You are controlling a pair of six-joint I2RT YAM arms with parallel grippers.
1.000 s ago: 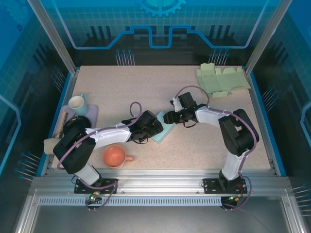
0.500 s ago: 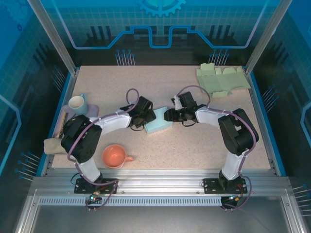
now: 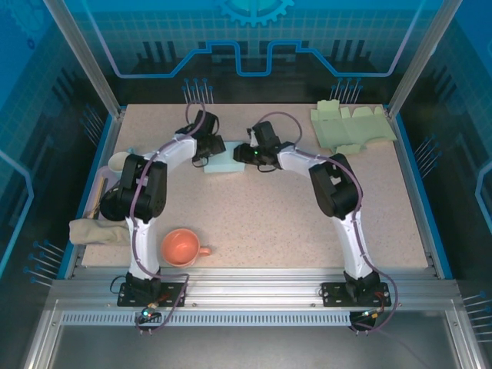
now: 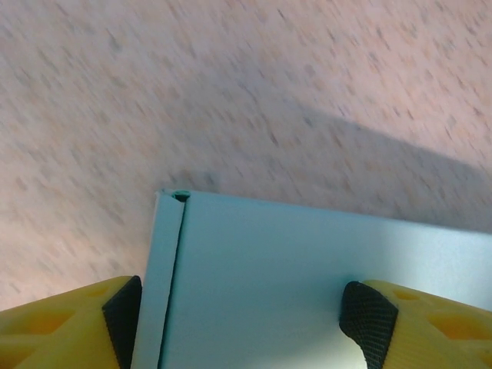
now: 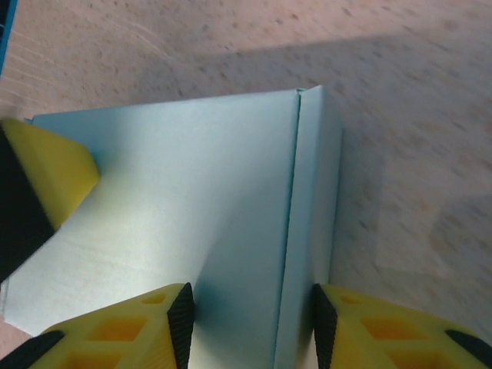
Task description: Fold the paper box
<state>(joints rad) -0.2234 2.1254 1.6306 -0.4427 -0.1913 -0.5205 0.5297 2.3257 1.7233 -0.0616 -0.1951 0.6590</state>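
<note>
Robotics lab cell, aluminium frame, blue panels, speckled table

Left wrist cam: paper box runs off the bottom and right edges under the left claw. Pads are cropped at the bottom, box contact unclear. Counter ahead of that claw is blurred.
Right wrist cam: box is cut off below the right claw. Yellow finger left of the claw is clipped by the frame edge.
Top cam: both wrists cover part of the box. Mug left of the left claw is mostly behind its arm.
</note>
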